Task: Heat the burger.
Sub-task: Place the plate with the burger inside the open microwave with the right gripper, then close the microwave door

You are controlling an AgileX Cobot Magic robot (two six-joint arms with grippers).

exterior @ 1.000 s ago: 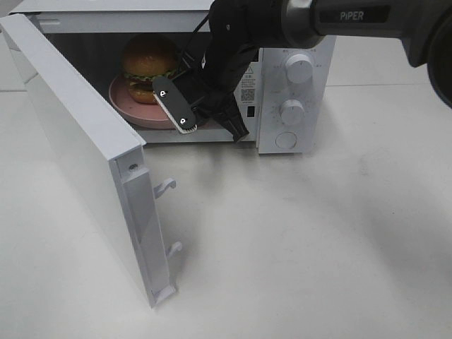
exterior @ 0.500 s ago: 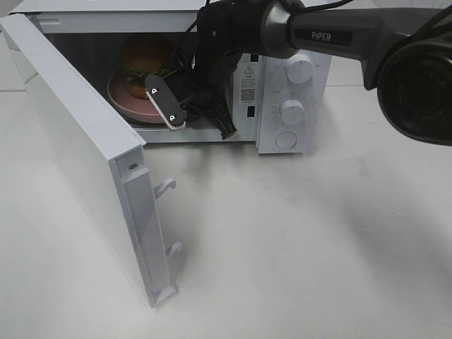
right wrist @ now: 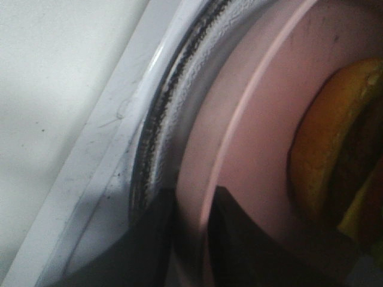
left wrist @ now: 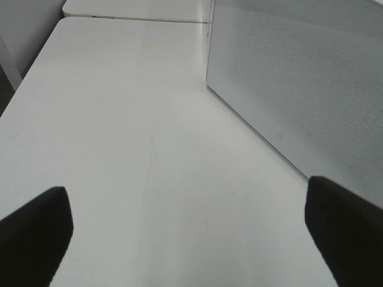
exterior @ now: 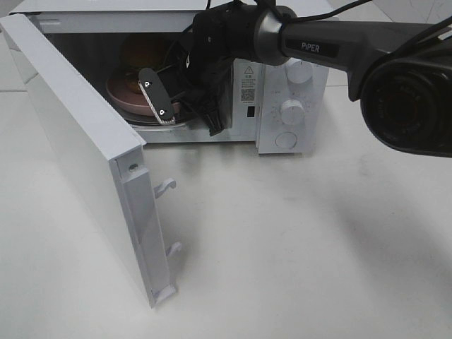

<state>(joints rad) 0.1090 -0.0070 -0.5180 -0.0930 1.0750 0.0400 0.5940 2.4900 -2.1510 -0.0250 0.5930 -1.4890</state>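
Note:
The burger [exterior: 140, 54] sits on a pink plate [exterior: 124, 90] inside the open microwave [exterior: 293, 106], half in shadow behind my right arm. My right gripper [exterior: 189, 121] reaches into the cavity at the plate's near right rim. In the right wrist view the plate's rim [right wrist: 257, 119] runs between the two dark fingertips [right wrist: 251, 251], and the burger's bun [right wrist: 323, 137] lies just beyond. Whether the jaws still press the rim does not show. My left gripper [left wrist: 191, 239] is open over bare table, with nothing between its fingers.
The microwave's door [exterior: 78, 141] stands swung out to the left, its latch hooks facing the table's middle. Two knobs [exterior: 291, 111] and a button are on the right panel. The glass turntable [right wrist: 173, 119] lies under the plate. The door's perforated panel [left wrist: 299, 84] is beside my left gripper.
My right gripper has moved left and deeper into the cavity, carrying the plate and burger further inside. The left arm has not moved.

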